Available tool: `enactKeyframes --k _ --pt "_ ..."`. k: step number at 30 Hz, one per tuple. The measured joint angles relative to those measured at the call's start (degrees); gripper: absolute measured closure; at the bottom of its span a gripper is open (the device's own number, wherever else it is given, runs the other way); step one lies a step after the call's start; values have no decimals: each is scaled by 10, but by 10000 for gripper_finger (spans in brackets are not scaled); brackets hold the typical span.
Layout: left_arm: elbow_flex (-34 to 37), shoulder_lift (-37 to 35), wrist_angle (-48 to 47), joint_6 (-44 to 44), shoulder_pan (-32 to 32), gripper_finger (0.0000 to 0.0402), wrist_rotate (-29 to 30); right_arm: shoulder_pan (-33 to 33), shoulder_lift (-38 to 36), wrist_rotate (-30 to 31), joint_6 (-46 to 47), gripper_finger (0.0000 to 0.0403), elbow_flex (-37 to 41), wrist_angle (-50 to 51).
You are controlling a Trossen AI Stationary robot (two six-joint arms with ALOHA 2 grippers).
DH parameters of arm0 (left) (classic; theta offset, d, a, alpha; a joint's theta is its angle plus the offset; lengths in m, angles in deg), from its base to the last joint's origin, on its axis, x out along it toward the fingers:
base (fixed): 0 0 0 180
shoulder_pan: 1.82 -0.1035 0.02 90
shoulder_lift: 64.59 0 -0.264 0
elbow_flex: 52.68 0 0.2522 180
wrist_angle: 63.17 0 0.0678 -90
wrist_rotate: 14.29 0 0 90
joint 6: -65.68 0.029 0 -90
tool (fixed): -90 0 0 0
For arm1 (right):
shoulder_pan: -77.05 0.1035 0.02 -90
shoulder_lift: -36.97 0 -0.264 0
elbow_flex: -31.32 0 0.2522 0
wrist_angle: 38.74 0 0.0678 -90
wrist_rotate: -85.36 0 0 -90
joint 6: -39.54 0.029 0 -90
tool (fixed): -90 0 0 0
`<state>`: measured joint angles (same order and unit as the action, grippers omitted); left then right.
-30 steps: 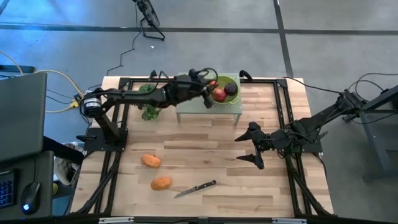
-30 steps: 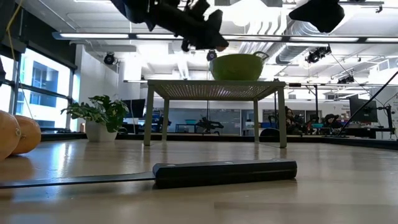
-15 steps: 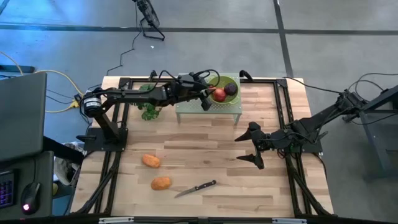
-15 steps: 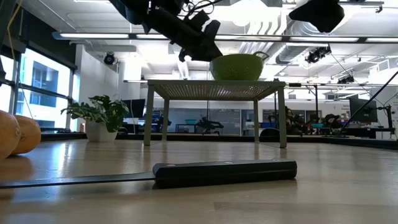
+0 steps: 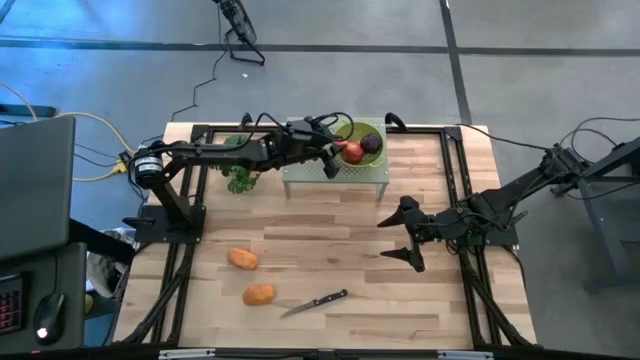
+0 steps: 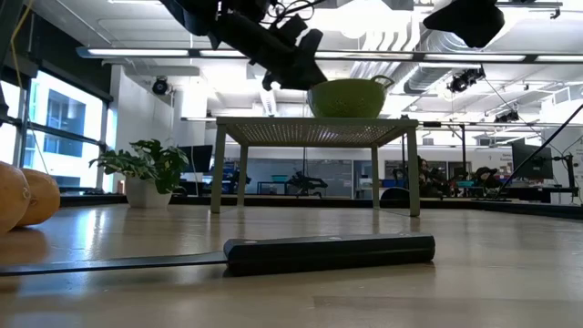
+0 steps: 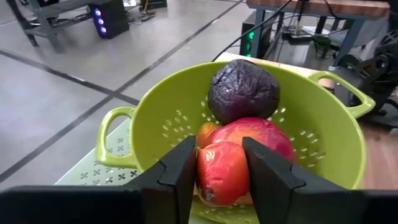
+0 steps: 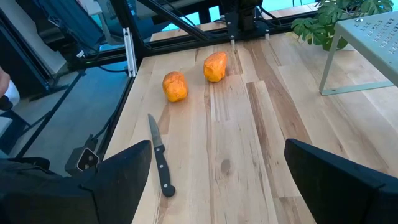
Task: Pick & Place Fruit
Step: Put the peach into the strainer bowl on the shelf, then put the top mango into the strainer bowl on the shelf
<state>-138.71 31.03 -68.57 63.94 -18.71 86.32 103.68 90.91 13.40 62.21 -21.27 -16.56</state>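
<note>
A green colander (image 5: 372, 128) stands on a pale perforated stand (image 5: 335, 173) at the table's far middle. In it lie a dark purple fruit (image 7: 242, 90), a larger red fruit (image 7: 264, 132) and a small orange one (image 7: 206, 131). My left gripper (image 5: 333, 158) reaches over the colander's rim (image 7: 155, 106), shut on a small red-orange fruit (image 7: 222, 171). Two orange ovals (image 5: 242, 258) (image 5: 259, 294) lie on the table's near left. My right gripper (image 5: 398, 238) hangs open over the right middle, holding nothing. My left gripper pinches the small red-orange fruit by its two sides (image 7: 202, 177) between its two fingers (image 7: 180, 171). The fingers slant down into the colander from the table's left. The fruit sits low, just over the other fruit; whether it rests on them I cannot tell.
A black-handled knife (image 5: 315, 302) lies near the front edge, right of the orange ovals. A green leafy bunch (image 5: 240, 180) stands left of the stand. Black frame rails (image 5: 180, 270) run along the table's left and right sides.
My left gripper has tipped its fingers downward toward the inside of the colander, carrying the small red-orange fruit lower over the other fruit. For the last half second it has kept still.
</note>
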Motion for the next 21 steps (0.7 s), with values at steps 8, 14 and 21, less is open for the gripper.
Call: enactKeyframes --k 8,14,21 --pt "0 0 0 1 0 247 -8 0 0 0 0 41 0 0" --pt "0 0 7 2 0 211 -8 0 0 0 0 41 0 -4" --pt "-35 -7 -42 0 0 187 -8 0 0 0 0 41 0 -16"
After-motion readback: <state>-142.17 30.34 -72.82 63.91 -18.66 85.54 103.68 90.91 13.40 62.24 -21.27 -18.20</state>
